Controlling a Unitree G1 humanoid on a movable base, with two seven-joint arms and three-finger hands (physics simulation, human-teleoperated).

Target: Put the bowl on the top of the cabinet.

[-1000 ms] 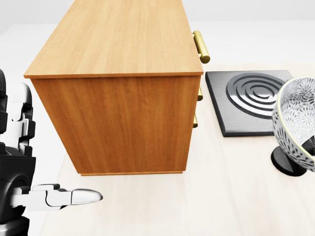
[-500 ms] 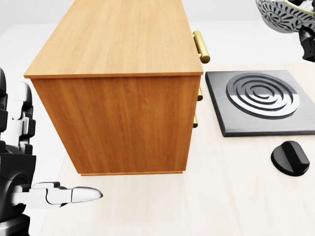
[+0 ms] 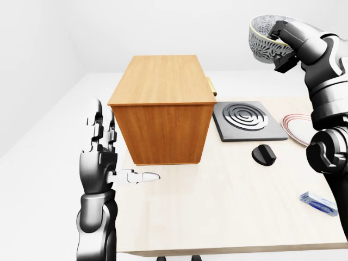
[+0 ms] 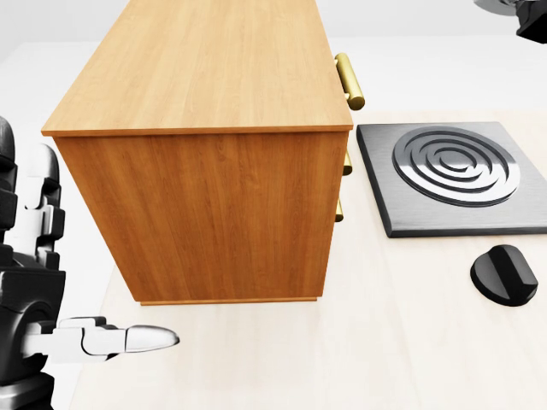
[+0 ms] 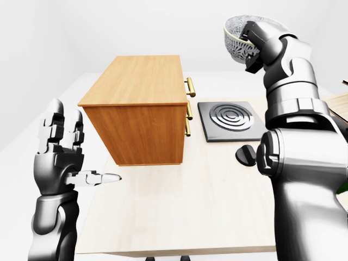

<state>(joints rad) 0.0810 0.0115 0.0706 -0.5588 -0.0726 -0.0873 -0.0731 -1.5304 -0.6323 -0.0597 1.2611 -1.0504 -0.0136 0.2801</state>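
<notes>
The patterned black-and-white bowl (image 3: 265, 38) hangs high at the upper right of the left-eye view, well above the table, tilted, with my right hand (image 3: 284, 38) shut on its rim. The wooden cabinet (image 3: 163, 109) stands on the table at centre-left, its flat top (image 4: 205, 60) bare, brass handles (image 4: 349, 79) on its right side. The bowl is up and to the right of the cabinet, over the stove plate. My left hand (image 3: 103, 155) stands open and upright to the cabinet's lower left, holding nothing.
A square dark stove plate (image 3: 247, 119) with ring burner lies right of the cabinet. A black knob (image 3: 264, 154) sits below it. A pink-rimmed plate (image 3: 299, 128) is at the right edge, and a blue-and-clear object (image 3: 318, 204) lies at lower right.
My right hand has lifted the bowl from table height near the knob up out of the top right of the head view. The left hand has stayed still.
</notes>
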